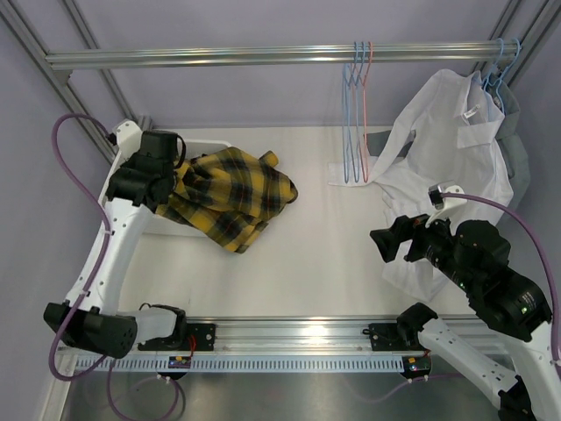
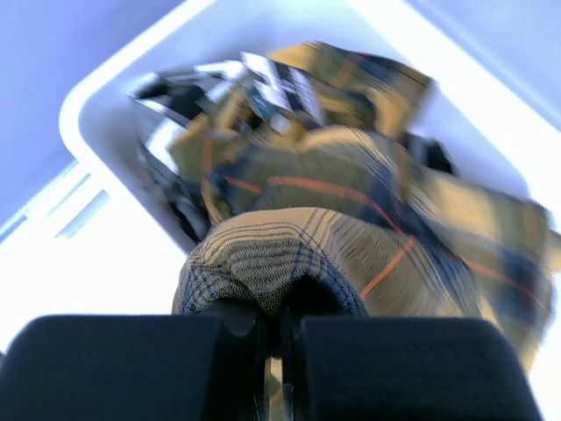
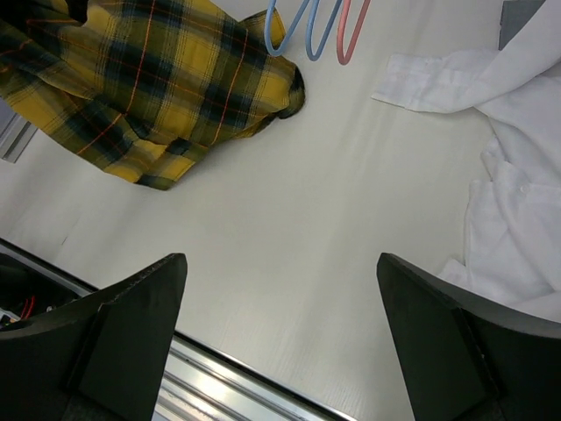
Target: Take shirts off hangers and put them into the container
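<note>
at the far left of the worktop, found the container mostly covered by the yellow-and-black plaid shirt, heaped partly inside the tub and partly spilled over its right rim onto the worktop. noted the left arm reaching over the near left part of the tub, with the left jaws pressed shut on a fold of that plaid shirt, bunched right at the closed tips in the left wrist view. made out, deeper in the tub and under the plaid cloth, a blurred patch of the black-and-white checked shirt. along the rail at the back, counted three empty hangers, two light blue and one pink, hooked side by side. further right, saw the white shirt hung from a light blue hanger at the rail's right end, draped down with its lower part lying on the worktop and one sleeve stretched left to just under the empty hangers. near the right front, found the right arm held above the worktop, with the right jaws spread wide and holding nothing, poised over bare surface between the plaid shirt and the white shirt, close to the white shirt's lower edge and well apart from the container.
</note>
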Tool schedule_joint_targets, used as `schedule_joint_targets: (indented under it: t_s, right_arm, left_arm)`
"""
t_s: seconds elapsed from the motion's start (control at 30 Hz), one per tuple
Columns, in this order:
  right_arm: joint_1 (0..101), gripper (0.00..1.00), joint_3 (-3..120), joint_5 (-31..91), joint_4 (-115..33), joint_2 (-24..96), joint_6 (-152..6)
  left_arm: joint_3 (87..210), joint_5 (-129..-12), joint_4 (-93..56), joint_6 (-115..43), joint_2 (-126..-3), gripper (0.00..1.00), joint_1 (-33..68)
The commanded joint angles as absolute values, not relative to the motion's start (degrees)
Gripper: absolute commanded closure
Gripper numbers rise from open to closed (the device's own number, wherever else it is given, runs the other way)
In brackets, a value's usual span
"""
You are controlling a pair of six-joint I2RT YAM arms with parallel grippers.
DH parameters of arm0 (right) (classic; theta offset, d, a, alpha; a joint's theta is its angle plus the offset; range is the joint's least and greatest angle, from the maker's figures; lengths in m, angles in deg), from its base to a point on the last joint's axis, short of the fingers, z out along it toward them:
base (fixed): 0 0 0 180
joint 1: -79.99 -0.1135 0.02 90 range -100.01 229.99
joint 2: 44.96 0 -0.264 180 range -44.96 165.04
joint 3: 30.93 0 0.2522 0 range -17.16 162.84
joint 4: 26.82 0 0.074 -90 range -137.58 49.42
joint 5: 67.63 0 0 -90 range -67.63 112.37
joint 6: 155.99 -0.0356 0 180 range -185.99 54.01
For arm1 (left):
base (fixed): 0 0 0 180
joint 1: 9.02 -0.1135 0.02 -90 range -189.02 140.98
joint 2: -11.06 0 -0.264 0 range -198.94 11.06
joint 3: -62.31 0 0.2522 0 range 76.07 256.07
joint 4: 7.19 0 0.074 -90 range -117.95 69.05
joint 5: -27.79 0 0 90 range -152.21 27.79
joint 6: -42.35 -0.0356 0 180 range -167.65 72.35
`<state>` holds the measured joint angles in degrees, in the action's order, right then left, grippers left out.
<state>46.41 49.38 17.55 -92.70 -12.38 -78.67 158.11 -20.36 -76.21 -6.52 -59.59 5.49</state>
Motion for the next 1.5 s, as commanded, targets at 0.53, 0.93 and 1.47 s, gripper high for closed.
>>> schedule_joint_targets:
  t_s: [0.53, 0.93, 1.47]
  right_arm:
    - [46.6, 0.01, 50.5, 18.0, -90.5, -9.5, -81.7]
    - [46.5, 0.01, 50.4, 17.6, -90.2, -9.6, -81.9]
    - [46.5, 0.01, 49.8, 21.5, -88.6, -9.9, -78.3]
  left_arm:
    - [161.0, -40.8, -60.6, -17.7, -93.5, 0.83, -17.4]
    - [159.9, -42.7, -63.7, -18.2, -90.9, 0.36, -19.2]
    - [157.7, -41.7, -71.4, -14.7, -58.2, 0.01, -7.4]
